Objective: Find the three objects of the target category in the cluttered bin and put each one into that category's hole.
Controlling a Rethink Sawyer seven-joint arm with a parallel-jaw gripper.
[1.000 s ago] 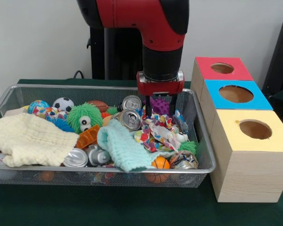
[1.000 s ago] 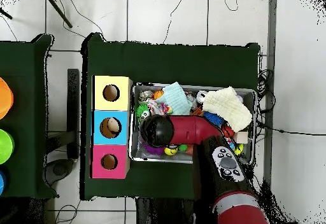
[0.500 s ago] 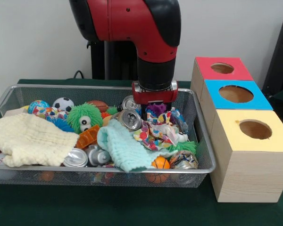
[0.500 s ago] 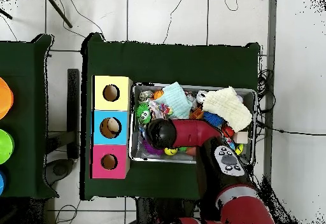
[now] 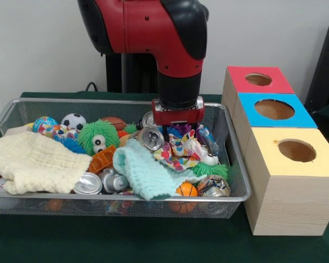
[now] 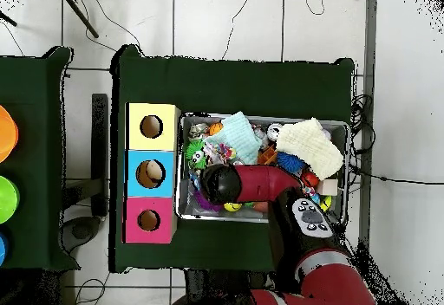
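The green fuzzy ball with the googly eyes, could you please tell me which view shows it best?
The front view: the green fuzzy ball sits unobstructed in the bin, eyes facing the camera, left of the gripper. The overhead view shows it smaller, at the bin's edge beside the arm.

red arm (image 5: pixel 153 27) bends straight down, gripper (image 5: pixel 177 125) lowered; fingers partly hidden.

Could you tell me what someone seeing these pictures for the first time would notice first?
Probably the big red and black arm coming down from the top, its gripper sunk into the clutter at the back of the bin. Next, the three wooden boxes beside the bin, topped red, blue and yellow, each with a round hole. The fuzzy green toy with eyes also stands out.
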